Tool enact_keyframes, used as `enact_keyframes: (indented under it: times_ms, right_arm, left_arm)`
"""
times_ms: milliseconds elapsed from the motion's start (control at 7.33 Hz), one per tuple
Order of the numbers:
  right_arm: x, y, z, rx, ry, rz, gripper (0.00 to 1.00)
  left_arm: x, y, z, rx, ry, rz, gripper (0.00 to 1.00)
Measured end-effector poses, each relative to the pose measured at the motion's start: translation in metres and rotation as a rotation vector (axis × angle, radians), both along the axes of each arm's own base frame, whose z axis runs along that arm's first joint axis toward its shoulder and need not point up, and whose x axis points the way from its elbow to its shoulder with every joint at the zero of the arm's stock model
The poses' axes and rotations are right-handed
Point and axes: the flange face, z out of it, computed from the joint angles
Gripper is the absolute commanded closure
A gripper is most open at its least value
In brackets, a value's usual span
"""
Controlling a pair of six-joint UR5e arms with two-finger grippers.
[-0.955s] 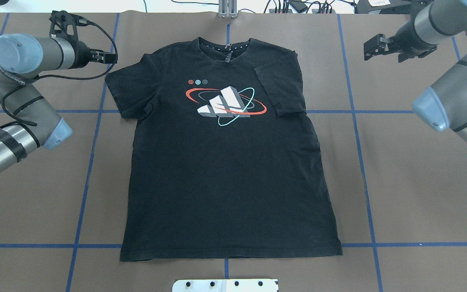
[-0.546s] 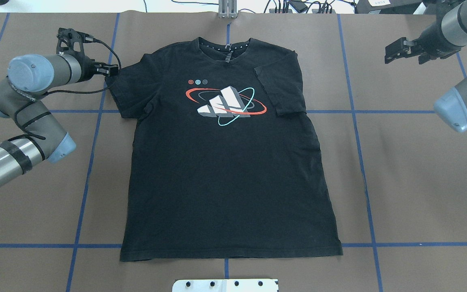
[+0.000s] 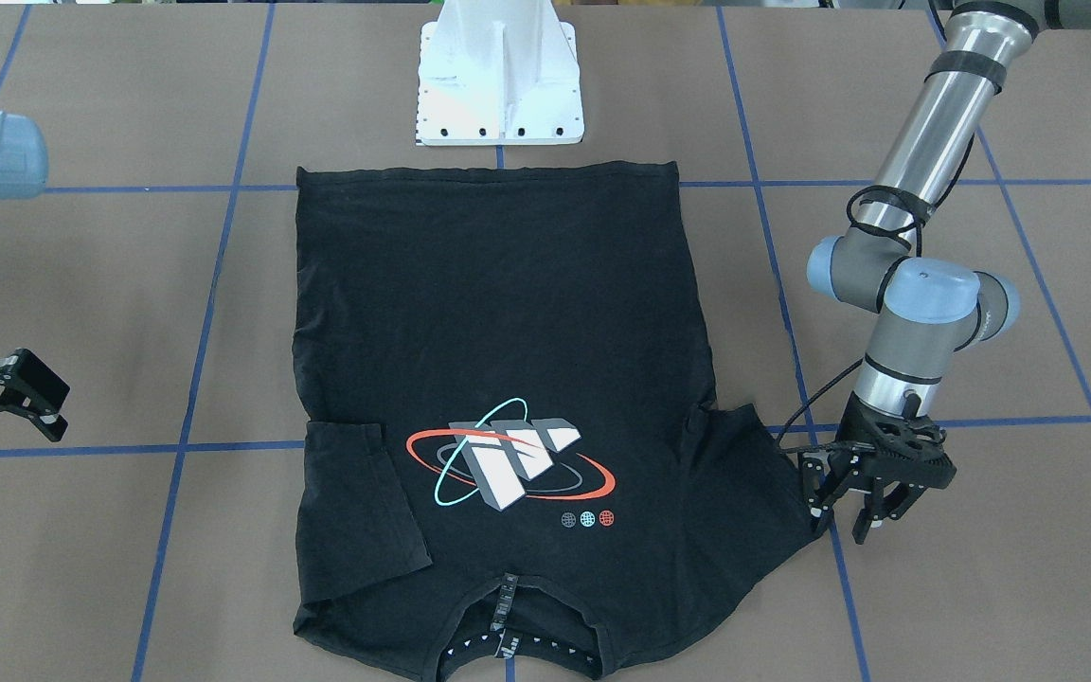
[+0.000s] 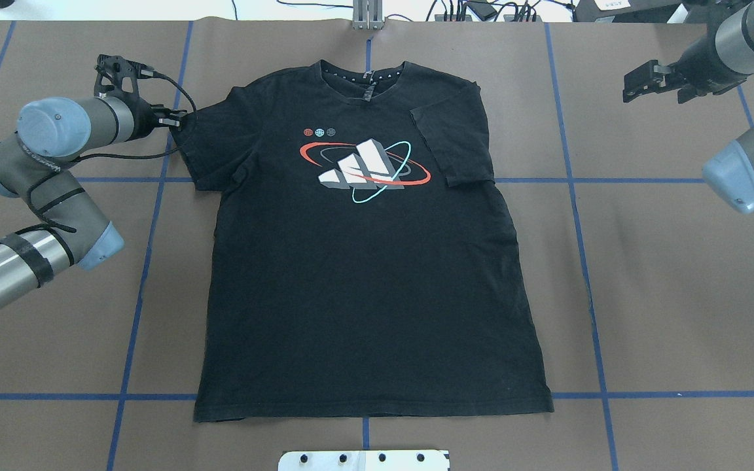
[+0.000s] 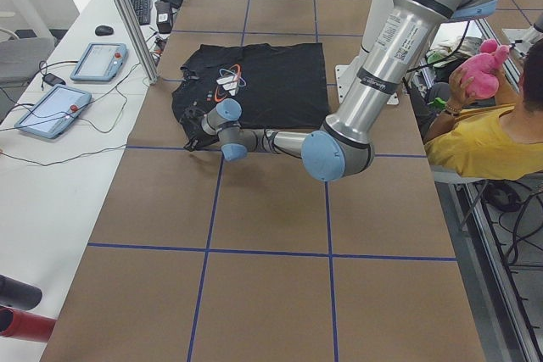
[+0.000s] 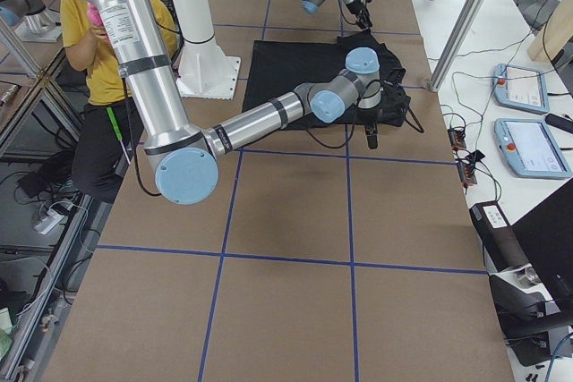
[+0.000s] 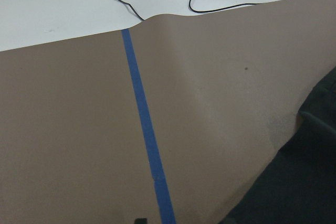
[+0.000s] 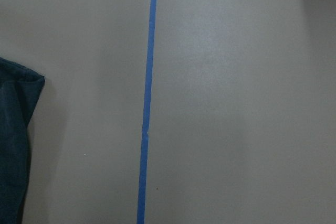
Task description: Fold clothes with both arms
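- Since a second ago our left hand (image 4: 177, 121) has come down at the edge of the T-shirt (image 4: 364, 294). Our right hand (image 4: 633, 84) has drawn back towards the far right corner.
- We see the T-shirt lying flat in the middle of the worktop, graphic (image 4: 364, 163) up. Its collar (image 4: 364, 75) is away from us and its hem (image 4: 370, 409) is near the white pedestal (image 3: 500, 85).
- Its right sleeve (image 4: 455, 140) is already turned in over the chest, and its left sleeve (image 4: 197, 147) is spread out.
- Our left hand sits low at that sleeve's outer edge, fingers apart, one finger against the cloth. We cannot tell whether any cloth lies between them.
- Our right hand is parted, empty and well apart from the shirt.
- We judge the cloth light, thin and limp. It will sag from any pinch and may drag on the worktop.
- We would take both layers at the sleeve's hem and lift before carrying it across, so the body does not shift.
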Motion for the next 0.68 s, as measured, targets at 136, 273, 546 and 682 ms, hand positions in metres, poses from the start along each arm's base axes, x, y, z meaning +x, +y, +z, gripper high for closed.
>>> enact_keyframes:
  times_ms: [136,273,546,682]
  right_arm:
    - [0.0,0.0,0.001,-0.001,0.0,0.0,0.0]
    - [0.0,0.0,0.001,-0.002,0.001,0.0,0.0]
    - [-0.001,0.0,0.001,-0.003,0.001,0.0,0.0]
    - [-0.001,0.0,0.001,-0.004,0.001,0.001,0.0]
  left_arm:
    - [0.001,0.001,-0.001,0.001,0.002,0.004,0.5]
    - [0.001,0.002,-0.001,0.001,0.003,0.006,0.52]
    - [-0.001,0.006,0.004,0.0,0.004,0.009,0.57]
    - [-0.005,0.01,0.009,0.009,0.013,0.009,0.58]
